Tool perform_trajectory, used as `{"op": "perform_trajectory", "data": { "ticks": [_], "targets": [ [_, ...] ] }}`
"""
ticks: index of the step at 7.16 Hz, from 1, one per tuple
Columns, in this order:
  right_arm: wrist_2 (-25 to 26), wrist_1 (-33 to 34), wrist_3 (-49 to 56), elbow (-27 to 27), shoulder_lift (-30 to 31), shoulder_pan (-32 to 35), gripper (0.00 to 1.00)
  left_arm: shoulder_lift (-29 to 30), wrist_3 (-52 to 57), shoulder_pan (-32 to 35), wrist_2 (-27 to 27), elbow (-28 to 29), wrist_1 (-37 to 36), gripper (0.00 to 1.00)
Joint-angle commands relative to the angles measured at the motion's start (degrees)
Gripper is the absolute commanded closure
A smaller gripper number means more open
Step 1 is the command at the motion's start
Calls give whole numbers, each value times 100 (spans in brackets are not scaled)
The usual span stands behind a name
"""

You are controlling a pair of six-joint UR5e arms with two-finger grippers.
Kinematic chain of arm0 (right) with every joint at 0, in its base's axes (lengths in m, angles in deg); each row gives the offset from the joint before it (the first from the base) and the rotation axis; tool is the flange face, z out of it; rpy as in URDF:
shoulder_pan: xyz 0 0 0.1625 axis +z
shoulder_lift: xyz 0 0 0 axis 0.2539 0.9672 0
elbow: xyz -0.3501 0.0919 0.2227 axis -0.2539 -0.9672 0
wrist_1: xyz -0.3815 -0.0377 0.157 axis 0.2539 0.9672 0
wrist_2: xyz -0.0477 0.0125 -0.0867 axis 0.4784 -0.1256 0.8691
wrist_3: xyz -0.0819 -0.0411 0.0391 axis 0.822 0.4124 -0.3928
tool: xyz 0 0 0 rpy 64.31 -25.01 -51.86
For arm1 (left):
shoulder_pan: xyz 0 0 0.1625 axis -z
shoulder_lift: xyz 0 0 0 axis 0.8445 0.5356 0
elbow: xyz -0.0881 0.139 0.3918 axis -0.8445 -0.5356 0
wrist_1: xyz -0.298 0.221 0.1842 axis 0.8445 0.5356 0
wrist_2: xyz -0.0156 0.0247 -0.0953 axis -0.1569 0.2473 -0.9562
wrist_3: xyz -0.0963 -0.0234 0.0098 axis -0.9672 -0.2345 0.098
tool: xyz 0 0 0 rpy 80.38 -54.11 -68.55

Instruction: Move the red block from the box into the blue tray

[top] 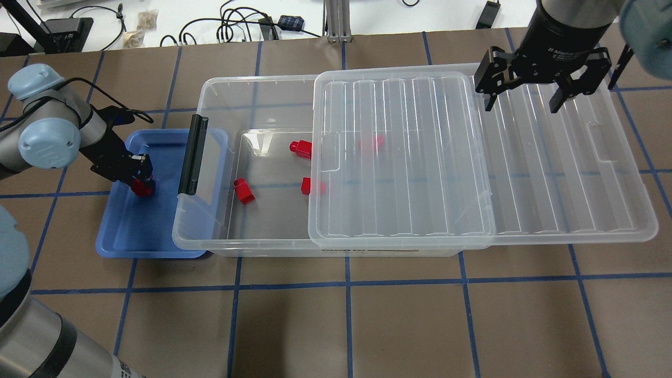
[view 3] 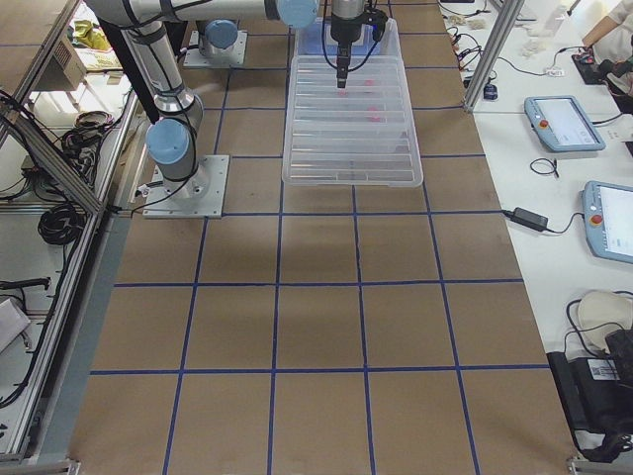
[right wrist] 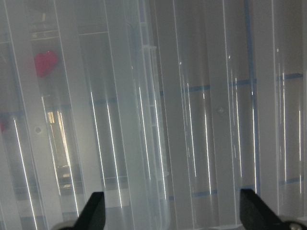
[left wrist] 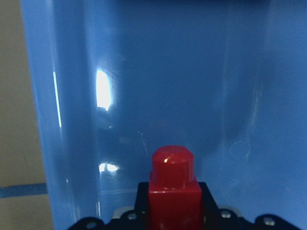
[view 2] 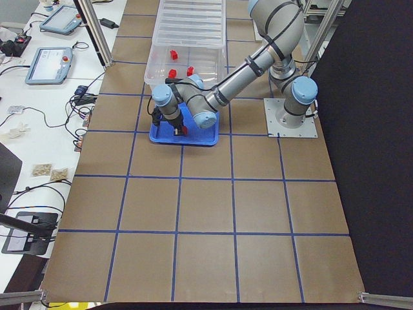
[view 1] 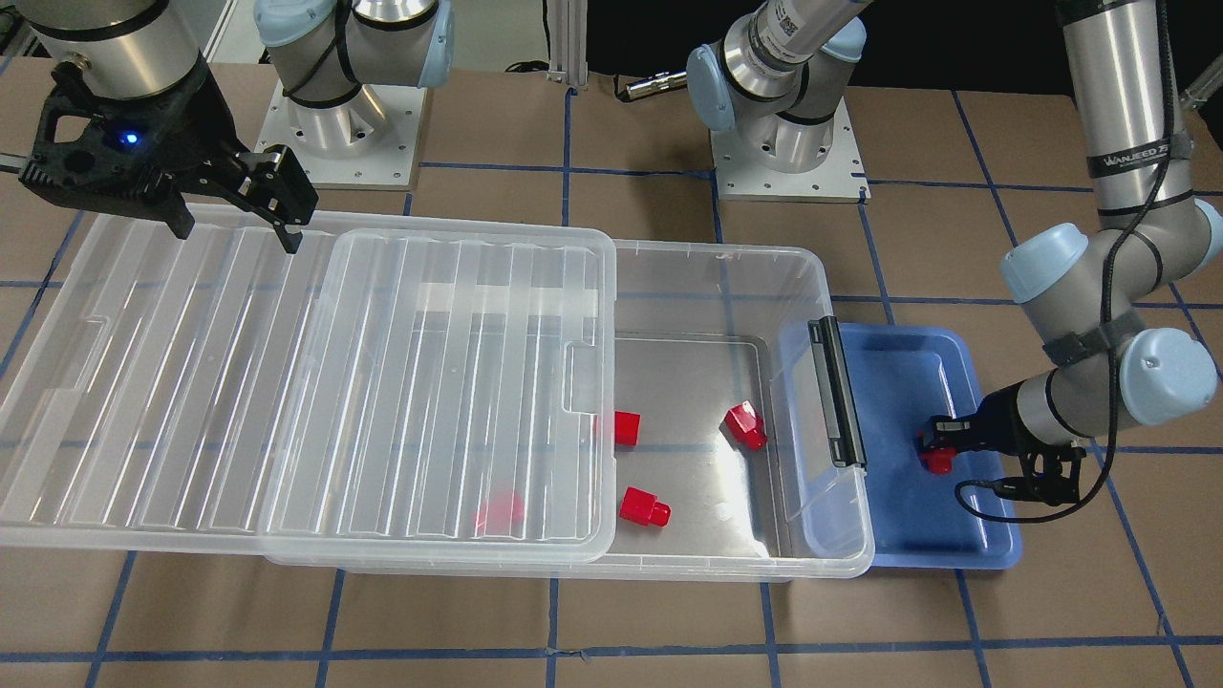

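My left gripper [top: 140,181] is opening around a red block [top: 143,188], low over the floor of the blue tray [top: 126,236]. The block also shows in the front view [view 1: 936,461] and in the left wrist view [left wrist: 173,184], stub pointing away. I cannot tell whether it touches the tray floor. The clear box [top: 210,236] stands beside the tray, black latch bar [top: 189,155] toward it. Several red blocks lie in it: one [top: 244,190], another [top: 300,148], a third [top: 306,186] at the lid's edge. My right gripper [top: 522,100] is open and empty above the slid-aside lid [top: 567,173].
The ribbed clear lid [view 1: 191,401] covers about half the box and overhangs onto the table toward my right arm. A red block [view 1: 499,511] shows blurred under it. Both arm bases [view 1: 788,143] stand at the back edge. Blue tape lines grid the brown table.
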Motion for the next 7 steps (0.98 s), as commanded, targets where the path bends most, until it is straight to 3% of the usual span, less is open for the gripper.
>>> {"op": "perform_trajectory", "data": {
  "ticks": [1, 4, 5, 7],
  "targets": [
    [-12, -6, -3, 20, 14, 4, 0, 11, 2, 0, 16, -3, -76, 0],
    [6, -6, -3, 21, 75, -5, 0, -505, 10, 52, 156, 277, 351, 0],
    [-3, -6, -3, 29, 67, -5, 0, -733, 10, 87, 427, 548, 746, 0],
    [-3, 3, 6, 29, 67, -5, 0, -1400, -120, 323, 473, 1120, 2011, 0]
  ]
}}
